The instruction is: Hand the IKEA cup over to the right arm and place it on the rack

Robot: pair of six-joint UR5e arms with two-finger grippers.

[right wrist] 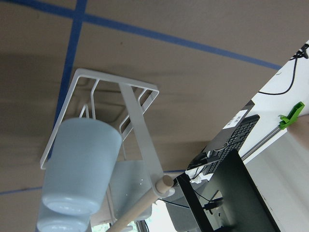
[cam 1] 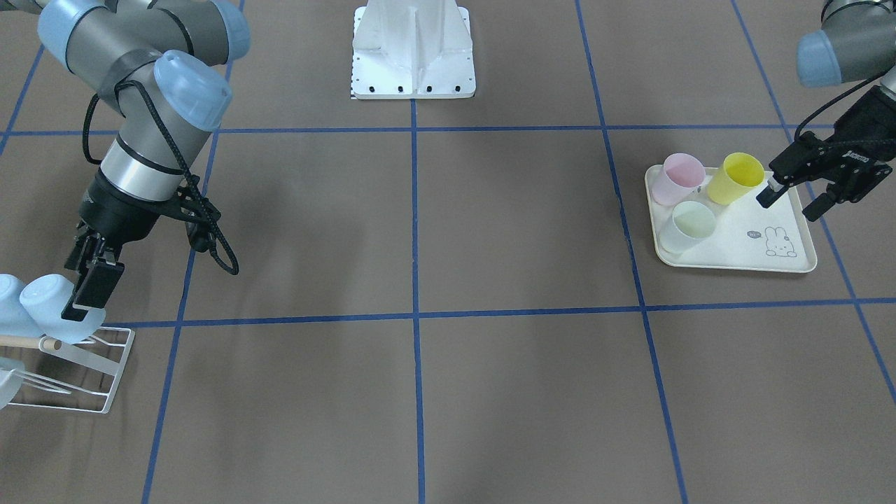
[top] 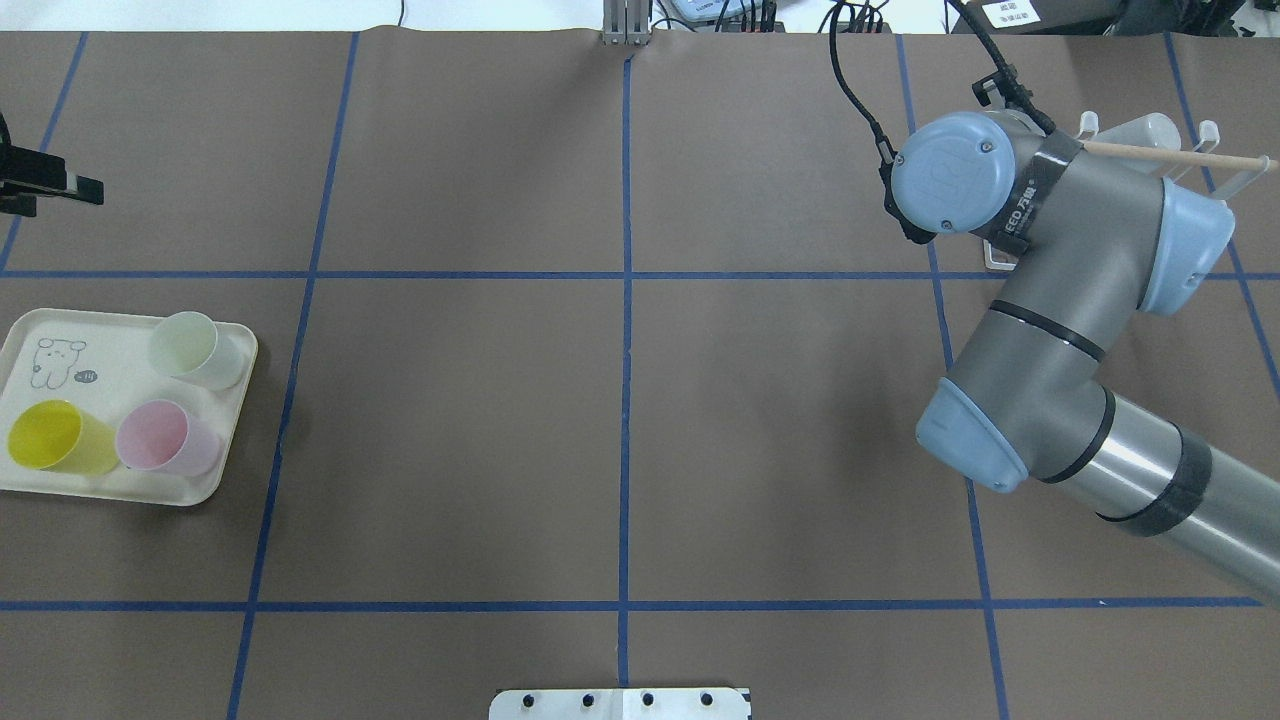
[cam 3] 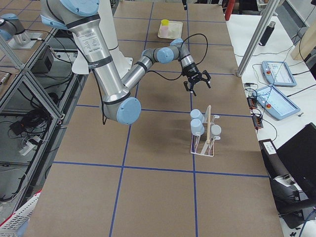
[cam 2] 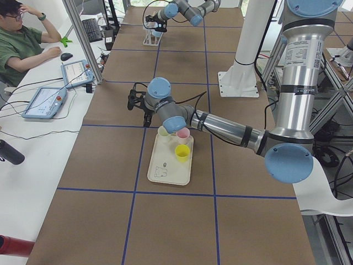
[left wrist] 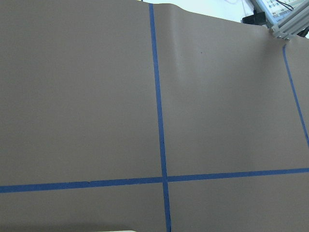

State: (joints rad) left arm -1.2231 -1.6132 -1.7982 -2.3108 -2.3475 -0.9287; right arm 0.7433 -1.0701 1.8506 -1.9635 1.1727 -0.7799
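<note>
Two-arm workcell on a brown paper-covered table gridded with blue tape. The left gripper hangs raised by the cream rabbit-printed tray, fingers apart and holding nothing. Three plastic cups stand upright on the tray: a pink cup, a yellow cup and a pale green cup, the pale green one nearest the gripper. At the table's opposite end, the right gripper is poised above the small white wire-frame rack with its light wooden rod, fingers apart and likewise empty. Pale blue plastic cups sit inverted on the rack's prongs, side by side.
</note>
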